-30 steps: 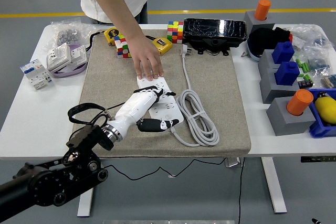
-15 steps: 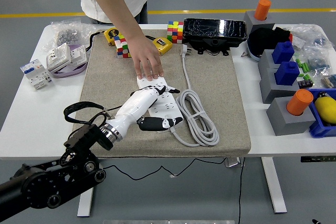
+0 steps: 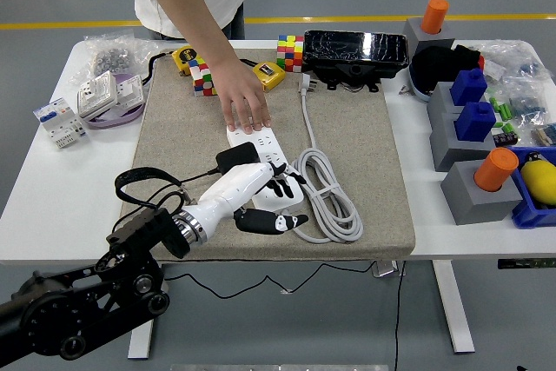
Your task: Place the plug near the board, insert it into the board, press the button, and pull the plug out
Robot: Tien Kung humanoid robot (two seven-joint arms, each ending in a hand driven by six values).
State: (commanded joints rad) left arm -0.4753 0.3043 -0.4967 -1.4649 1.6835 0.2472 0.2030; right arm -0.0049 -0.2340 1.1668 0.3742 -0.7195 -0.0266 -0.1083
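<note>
Black plug (image 3: pixel 236 156) sits, seemingly seated in the board (image 3: pixel 261 162), just behind the left robot hand (image 3: pixel 265 195).

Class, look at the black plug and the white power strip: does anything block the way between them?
Nothing visible does. The plug lies against the strip's left edge. The left hand covers the strip's near sockets, and a person's hand presses its far end.

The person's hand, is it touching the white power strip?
Touching. The head view shows the person's hand lying flat on the far end of the white power strip, fingers overlapping it.
</note>
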